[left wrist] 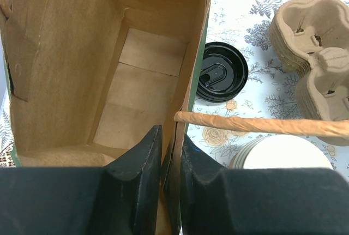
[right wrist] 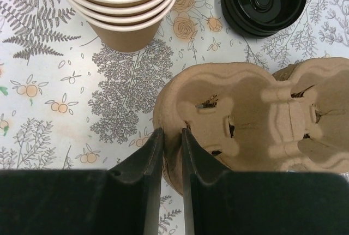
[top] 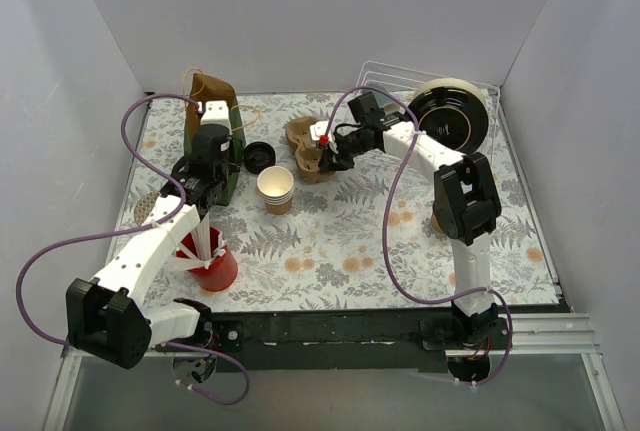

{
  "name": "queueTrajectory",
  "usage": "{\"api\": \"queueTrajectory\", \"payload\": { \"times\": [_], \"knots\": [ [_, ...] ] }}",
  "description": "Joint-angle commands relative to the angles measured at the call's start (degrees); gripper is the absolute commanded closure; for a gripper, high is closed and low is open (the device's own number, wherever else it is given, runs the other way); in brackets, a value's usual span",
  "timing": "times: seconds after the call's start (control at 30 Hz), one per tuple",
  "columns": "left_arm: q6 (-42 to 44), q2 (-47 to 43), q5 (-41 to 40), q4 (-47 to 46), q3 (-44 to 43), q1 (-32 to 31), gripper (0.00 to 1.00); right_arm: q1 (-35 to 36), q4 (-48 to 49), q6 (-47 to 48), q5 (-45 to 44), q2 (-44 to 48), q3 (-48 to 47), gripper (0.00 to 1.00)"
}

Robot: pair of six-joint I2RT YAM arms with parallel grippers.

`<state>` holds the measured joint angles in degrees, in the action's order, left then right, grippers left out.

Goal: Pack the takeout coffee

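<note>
While the left gripper (left wrist: 170,134) is clamped on the side wall of the open brown paper bag (left wrist: 65,55), the right gripper (right wrist: 172,132) is pinched on the rim of the pulp cup carrier (right wrist: 245,115). The kraft paper cups (top: 276,189) stand nested in one stack near the middle of the table (top: 400,251), upright, long axis vertical, with the white mouths facing up and uncovered. Their black lids (top: 258,156) lie flat in a small pile just beyond the cups, between the bag and the carrier.

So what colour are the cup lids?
The lids are black, clearest in the left wrist view.
</note>
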<state>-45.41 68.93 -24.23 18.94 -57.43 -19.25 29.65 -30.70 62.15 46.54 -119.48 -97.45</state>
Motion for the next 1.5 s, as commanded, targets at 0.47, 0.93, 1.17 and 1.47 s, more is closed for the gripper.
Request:
{"api": "queueTrajectory", "payload": {
  "times": [0.47,0.93,1.17,1.47],
  "knots": [
    [0.06,0.6,-0.29,2.51,1.18,0.17,0.85,0.15,3.8,-9.94,-3.04,0.83,1.21,0.72],
    [-0.03,0.68,-0.03,2.59,1.18,0.17,0.85,0.15,7.94,-13.45,-4.62,2.15,1.65,0.75],
    [-0.03,0.68,-0.21,2.59,1.18,0.17,0.85,0.15,8.9,-15.65,-5.23,2.15,0.95,0.75],
    [-0.03,0.77,-0.12,2.59,1.18,0.17,0.85,0.15,8.64,-16.8,-5.85,1.71,-0.2,0.74]
  ]
}}
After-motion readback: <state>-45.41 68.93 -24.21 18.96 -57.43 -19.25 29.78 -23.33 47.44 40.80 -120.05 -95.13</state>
